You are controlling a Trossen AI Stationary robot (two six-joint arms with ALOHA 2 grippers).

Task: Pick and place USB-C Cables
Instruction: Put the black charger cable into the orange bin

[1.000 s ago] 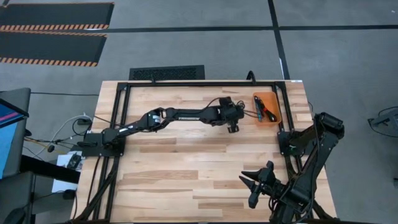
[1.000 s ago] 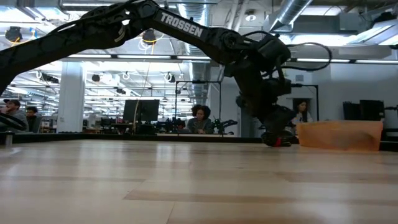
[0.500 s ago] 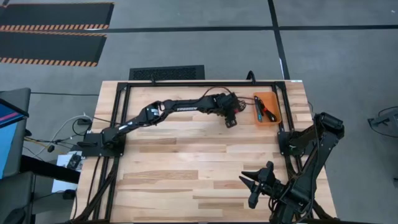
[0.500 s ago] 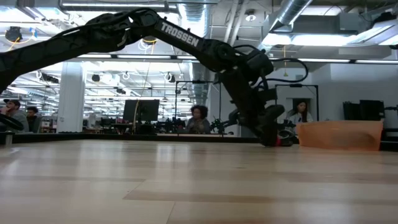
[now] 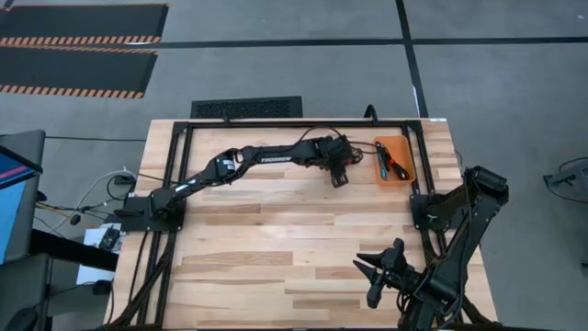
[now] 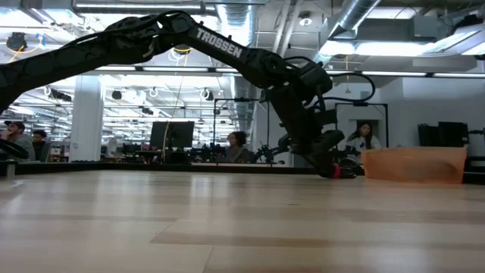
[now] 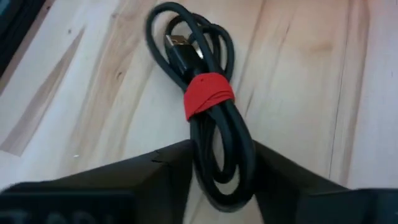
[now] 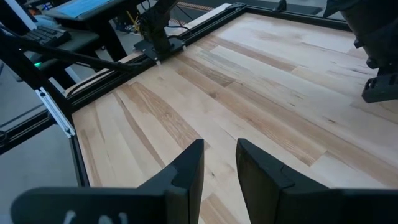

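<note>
Grey floor surrounds the wooden table [image 5: 276,239] that we look down on from the high view, with two dark arms on it. We count one orange tray [image 5: 395,162] near the far right edge, and in it we make out at least two thin cables, one teal [image 5: 379,158] and one black with a red band; further ones we cannot separate. Our left gripper [image 5: 338,176] is stretched out and sits on the wood just beside the tray. Our right gripper [image 5: 378,276] waits near the front right corner.

From the low view, we see one left gripper [image 6: 331,168] down at the tabletop, just beside the tray [image 6: 413,164], with a bit of red at its tip. Several people sit at desks in the room behind.

Through the left wrist view, we count one black cable with a red band [image 7: 208,118] lying coiled on the wood, its lower loop between our two fingers [image 7: 165,171], which are spread on either side of it.

Through the right wrist view, our two fingers [image 8: 186,171] stand slightly apart over bare wood, gripping nothing.
</note>
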